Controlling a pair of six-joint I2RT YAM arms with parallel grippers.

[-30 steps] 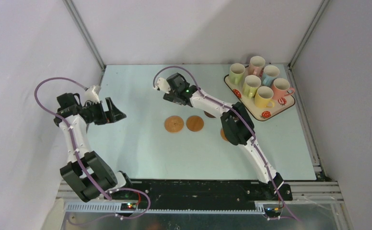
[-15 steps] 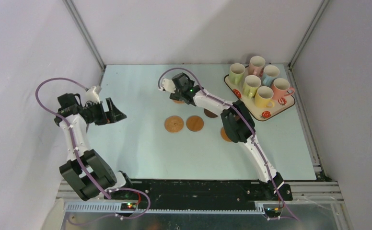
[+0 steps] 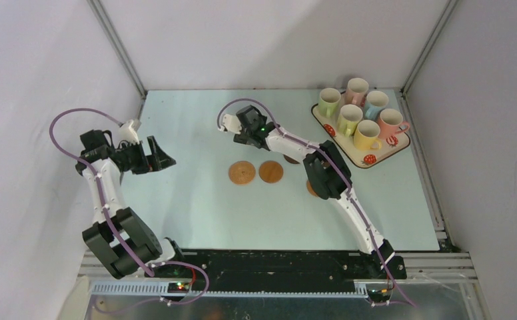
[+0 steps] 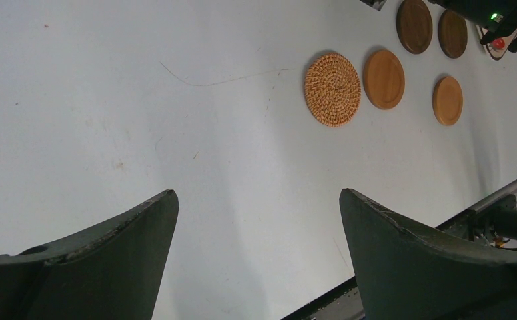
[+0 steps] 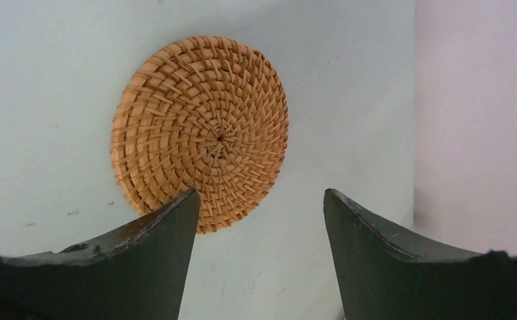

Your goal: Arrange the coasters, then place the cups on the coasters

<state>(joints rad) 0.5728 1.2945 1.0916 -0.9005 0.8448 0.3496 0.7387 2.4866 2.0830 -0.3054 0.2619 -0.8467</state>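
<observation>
My right gripper (image 5: 259,193) (image 3: 241,132) stands open just above the table with nothing between its fingers. A woven orange coaster (image 5: 199,133) lies flat just ahead of it, and the left fingertip overlaps its near edge. In the top view my wrist hides that coaster. A second woven coaster (image 3: 242,173) and a tan one (image 3: 270,171) lie mid-table. A dark brown coaster (image 3: 290,159) and another tan one (image 3: 311,189) peek from under my right arm. The pastel cups (image 3: 366,135) stand together on a tray. My left gripper (image 3: 162,159) (image 4: 259,193) hangs open and empty at the left.
The cream strawberry tray (image 3: 376,157) sits at the back right corner. The left wrist view shows a second dark brown coaster (image 4: 453,33) beside the first. Walls close in on the left, back and right. A black rail (image 3: 276,263) runs along the near edge.
My right wrist has shifted slightly over the back woven coaster, its jaws staying as wide. My left arm has not moved.
</observation>
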